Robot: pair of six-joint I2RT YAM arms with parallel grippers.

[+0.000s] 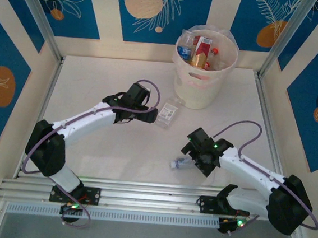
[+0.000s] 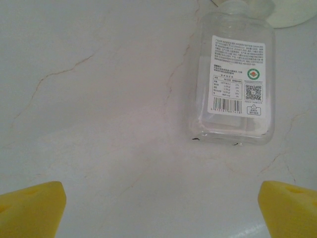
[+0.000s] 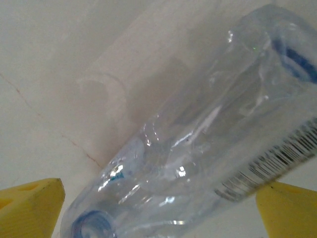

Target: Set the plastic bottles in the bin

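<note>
Bottles (image 1: 198,48) sit in the bin (image 1: 198,92); near it you have two more on the bench (image 1: 115,160). Left tool (image 2: 158,208) and right tool (image 3: 158,208) gape wide, empty.

Two plastic bottles are seen lying on the table (image 1: 116,154): one flat clear bottle (image 1: 167,113) and one round clear bottle (image 1: 180,164). One bin (image 1: 204,92) is counted, and at least three more bottles (image 1: 195,48) are seen packed inside it, though the full number there cannot be told. Two robot arms are counted too, the left arm (image 1: 85,120) and the right arm (image 1: 250,168).
</note>
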